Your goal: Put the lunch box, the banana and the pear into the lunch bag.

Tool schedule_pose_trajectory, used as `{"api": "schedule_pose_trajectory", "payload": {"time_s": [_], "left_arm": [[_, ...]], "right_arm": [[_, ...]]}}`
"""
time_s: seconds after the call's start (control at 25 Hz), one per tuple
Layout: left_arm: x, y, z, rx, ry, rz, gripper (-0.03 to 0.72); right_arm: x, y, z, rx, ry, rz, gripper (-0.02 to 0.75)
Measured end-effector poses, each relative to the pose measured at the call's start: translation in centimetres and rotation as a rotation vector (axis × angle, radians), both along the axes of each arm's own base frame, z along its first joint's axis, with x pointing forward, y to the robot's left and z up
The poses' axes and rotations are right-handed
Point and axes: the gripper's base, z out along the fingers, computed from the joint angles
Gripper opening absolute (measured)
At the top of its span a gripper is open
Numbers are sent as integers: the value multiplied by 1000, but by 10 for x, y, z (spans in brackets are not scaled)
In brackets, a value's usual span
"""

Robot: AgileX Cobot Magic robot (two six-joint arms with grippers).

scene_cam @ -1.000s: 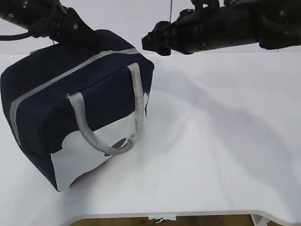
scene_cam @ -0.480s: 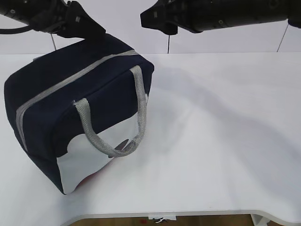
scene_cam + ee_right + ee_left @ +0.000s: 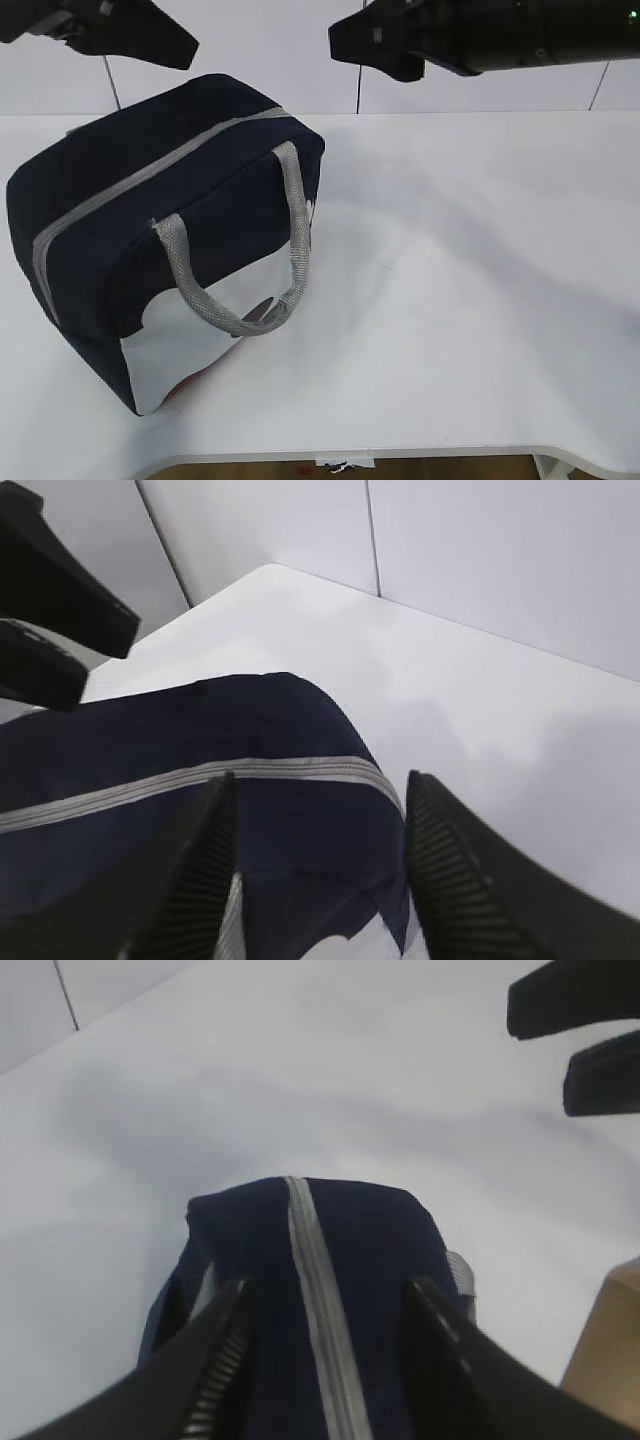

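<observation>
The navy-blue lunch bag (image 3: 150, 200) stands on the left of the white table, its grey zipper (image 3: 160, 165) closed along the top and its grey handles (image 3: 290, 230) hanging over the white panel. My left gripper (image 3: 185, 45) hovers open above the bag's back left, not touching it. In the left wrist view (image 3: 328, 1285) its jaws straddle the zipper (image 3: 310, 1250) from above. My right gripper (image 3: 340, 42) hovers open above the bag's back right end. In the right wrist view (image 3: 320, 777) it is over the bag (image 3: 200, 730). The lunch box, banana and pear are out of view.
The white table (image 3: 470, 280) stretches right of the bag to its front edge (image 3: 400, 455). A pale wall stands behind it. A brown surface (image 3: 610, 1360) shows at the left wrist view's right edge.
Both arms have lifted away from the bag's top; the right gripper has also drawn back to the right. The bag has shifted slightly and now stands alone.
</observation>
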Motion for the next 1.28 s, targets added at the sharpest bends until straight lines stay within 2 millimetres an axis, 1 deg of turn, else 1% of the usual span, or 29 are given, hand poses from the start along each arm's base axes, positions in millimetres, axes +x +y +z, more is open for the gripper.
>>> {"api": "schedule_pose_trajectory", "payload": {"time_s": [0.16,0.52,0.64,0.84,0.92,1.0,1.08,1.12,1.28], "left_arm": [[-19,8,9,66,51,14,356],[-60,35,22,244,248,179,357],[-69,41,28,256,261,242,357],[-90,52,45,238,237,360,357],[-102,58,51,235,213,399,357],[-116,64,49,248,201,423,357],[-135,70,49,249,181,433,356],[-143,72,45,251,183,435,354],[-181,82,43,229,131,442,317]], "right_arm": [[-15,-6,6,7,-16,4,412],[-49,-17,23,29,-71,20,412],[-58,-19,25,34,-78,33,412],[-68,-20,31,46,-94,62,412],[-73,-21,36,52,-109,71,412],[-77,-23,39,56,-120,75,412],[-81,-23,42,61,-131,81,412],[-82,-24,43,62,-133,86,412],[-85,-23,44,68,-125,109,412]]}}
